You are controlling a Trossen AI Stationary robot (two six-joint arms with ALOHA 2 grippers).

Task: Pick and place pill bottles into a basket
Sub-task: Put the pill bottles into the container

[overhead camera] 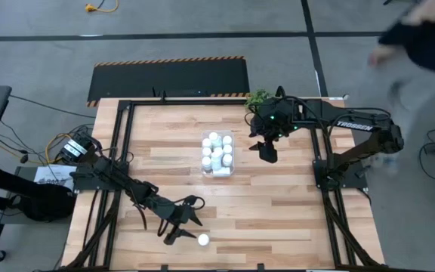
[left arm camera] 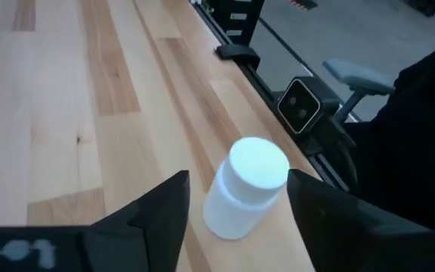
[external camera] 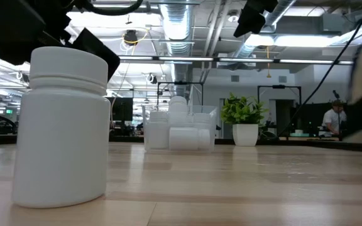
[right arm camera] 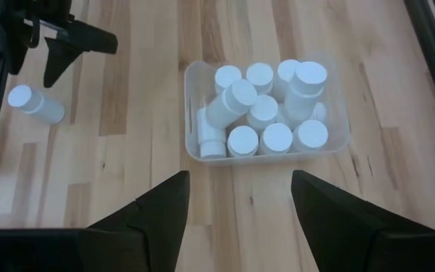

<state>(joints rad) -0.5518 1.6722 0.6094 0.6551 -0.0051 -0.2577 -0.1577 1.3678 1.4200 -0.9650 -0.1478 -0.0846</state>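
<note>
Light wood table (overhead camera: pixel 278 204), clear basket (overhead camera: pixel 217 171) mid-table, lone pill bottle (overhead camera: pixel 203 239), potted plant (overhead camera: pixel 259 97)

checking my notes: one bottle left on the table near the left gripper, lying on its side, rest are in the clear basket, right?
Not quite: the last pill bottle stands upright on its base, as the low view shows. It sits just ahead of the left gripper, whose open fingers are not touching it. The other bottles are in the basket.
</note>
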